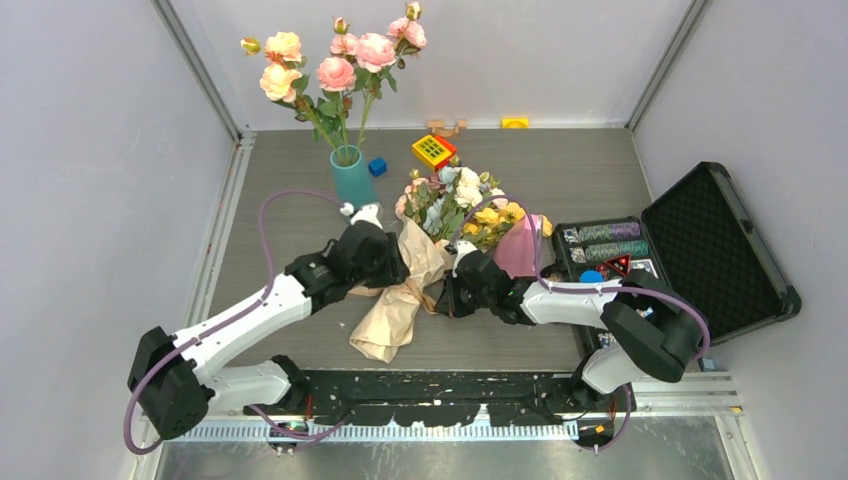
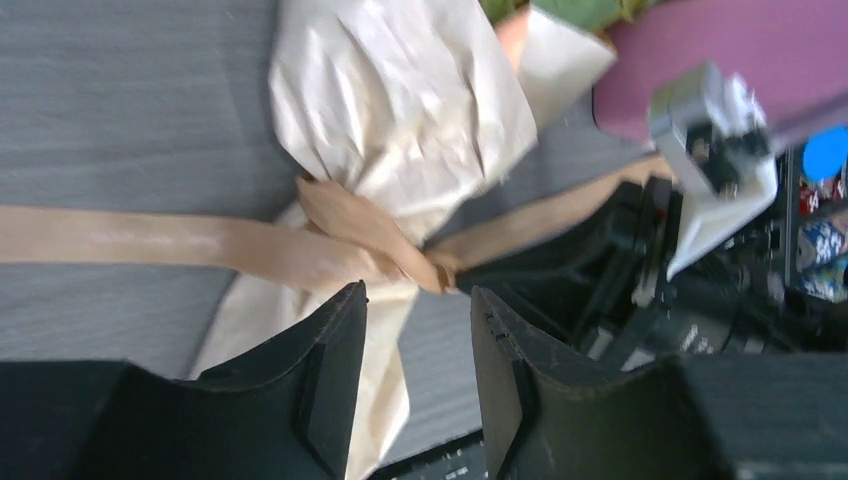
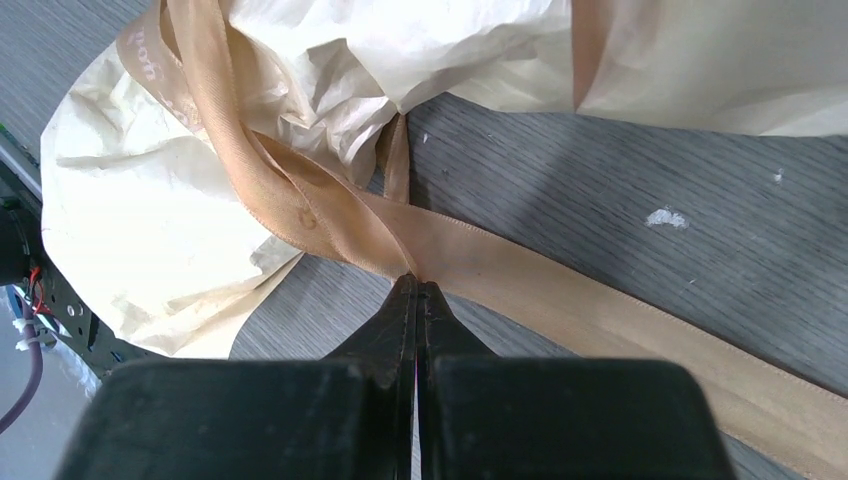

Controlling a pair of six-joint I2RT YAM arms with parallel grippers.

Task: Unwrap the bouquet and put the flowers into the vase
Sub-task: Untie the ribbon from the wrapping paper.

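The right claw point(image 3: 415, 285) is pinched fully shut, its tips meeting on the tan ribbon point(image 3: 520, 280) just where the band narrows and leaves the knot. It appears to have the ribbon nipped between them, a hold suited to drawing the tie loose rather than lifting the bundle. From that pinch one tail of ribbon runs flat across the tabletop point(image 1: 560, 170) toward 4 o'clock in the right wrist view. The other loops up toward 11 o'clock over the crinkled paper point(image 3: 130, 220).

The left claw point(image 2: 415, 300) stands partly spread with nothing between its fingers. It hovers just below the knot point(image 2: 430, 265), and a long ribbon tail stretches out toward 9 o'clock in its own view. My guess is that it is placed either to steady the paper or to take that free tail.

Seen from above, the bouquet point(image 1: 415, 265) lies on the tabletop between the two claws. Its flowers point(image 1: 465, 200) point toward 1 o'clock and its paper tail toward 7 o'clock. The knot looks still tied, so the unwrapping is barely begun.

The vase point(image 1: 352, 180) stands upright near the bouquet, at about 11 o'clock from it, already holding tall roses point(image 1: 340, 60). A pink box point(image 1: 520, 250) sits against the flower heads at 3 o'clock. An open black case point(image 1: 715, 250) lies farther out the same way, well clear of the work.
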